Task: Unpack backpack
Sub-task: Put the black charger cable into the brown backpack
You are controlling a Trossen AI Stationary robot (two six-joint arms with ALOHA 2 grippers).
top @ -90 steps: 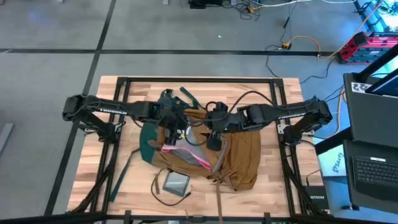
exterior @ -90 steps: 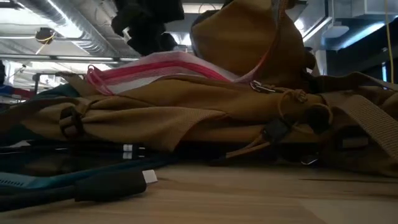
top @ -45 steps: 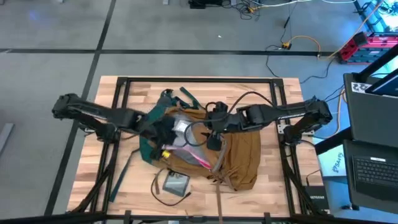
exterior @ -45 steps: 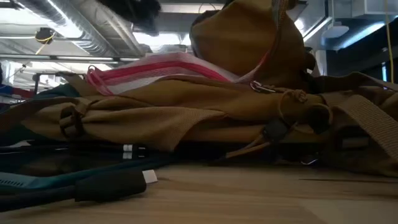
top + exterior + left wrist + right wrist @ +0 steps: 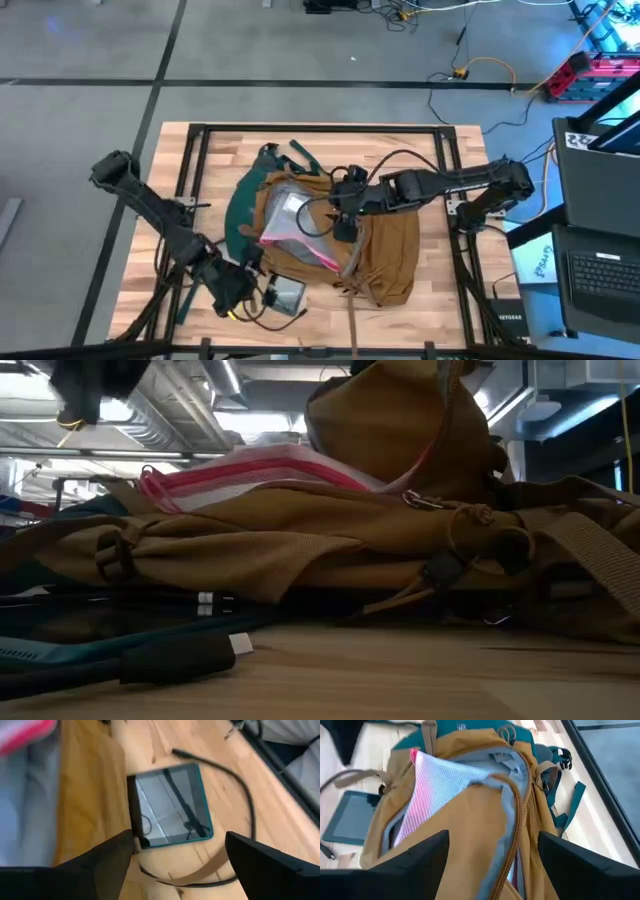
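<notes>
Backpack lies flat, teal base toward left arm.

Two dark, near-black jointed arms, built of slim tubular links between bulkier rounded joint housings, with pale lettering along the right arm's upper link. Black cable looped loosely over the right arm's wrist. Matte black, wedge-shaped fingers on the left gripper, likewise on the right gripper.
</notes>
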